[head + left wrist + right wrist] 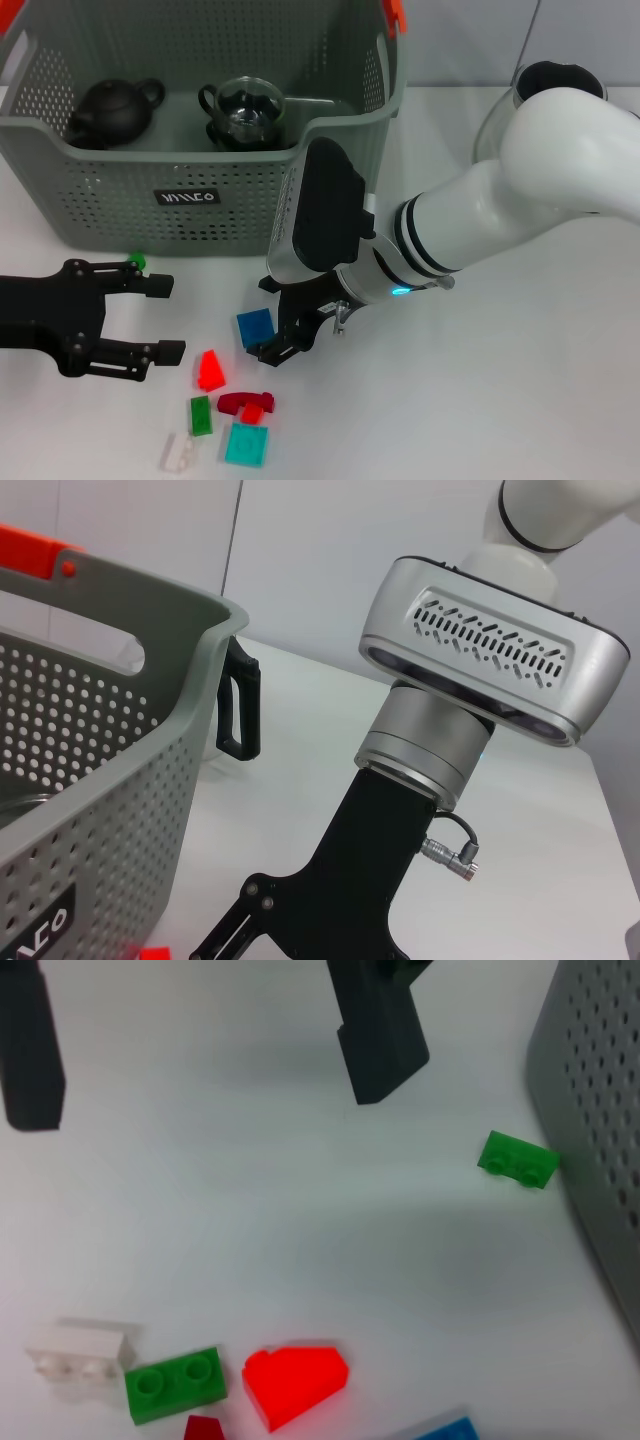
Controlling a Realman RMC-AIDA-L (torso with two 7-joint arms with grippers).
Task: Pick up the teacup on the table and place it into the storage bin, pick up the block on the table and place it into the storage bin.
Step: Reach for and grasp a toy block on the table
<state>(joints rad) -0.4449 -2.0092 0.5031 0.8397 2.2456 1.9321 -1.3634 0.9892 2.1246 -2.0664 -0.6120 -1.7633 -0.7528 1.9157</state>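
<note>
Scattered blocks lay nearest the camera, a teal tile [246,444] and a clear brick [178,453] foremost. Above them the right gripper [284,322] hung with fingers spread and empty, the blue block [255,327] just beside one fingertip. That block looked light, rigid and smooth; gripping its flat opposite sides seemed best. Parked to the left, the left gripper [150,318] gaped, holding nothing. Behind stood the storage bin [120,215], its black label [187,197] unreadable; a glass teacup [245,110] sat inside.
</note>
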